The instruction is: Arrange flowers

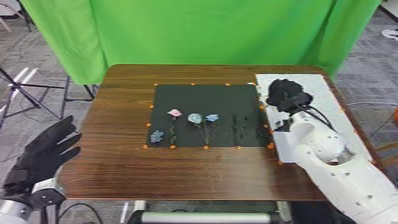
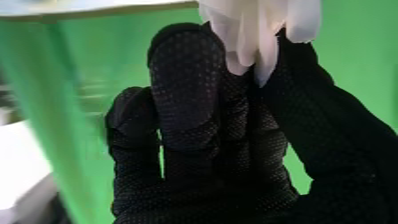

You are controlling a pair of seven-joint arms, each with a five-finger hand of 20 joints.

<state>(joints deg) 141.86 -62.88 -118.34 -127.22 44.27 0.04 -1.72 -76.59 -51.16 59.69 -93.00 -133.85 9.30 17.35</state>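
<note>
Over the white sheet at the right of the table is my right hand [image 1: 288,94] in the head view. From the wrist, my right hand [image 2: 195,145] has its thumb and fingers pinching a white flower [image 2: 258,30] whose pale petals hang between their tips. On the black mat [image 1: 187,90] lie a pink flower [image 1: 175,113], a pale blue flower [image 1: 195,118] and a blue flower [image 1: 211,118], stems toward the front, with a small blue cluster [image 1: 157,136] at the lower left. My left hand [image 1: 40,150] is beside the table's left edge, fingers straight.
The white sheet [image 1: 311,85] lies right of the mat, partly under my right arm. Thin dark stems [image 1: 235,127] are on the mat's right part. Small orange markers line the mat. A green curtain [image 1: 213,30] hangs behind the brown table [image 1: 115,170]; a tripod stands at the left.
</note>
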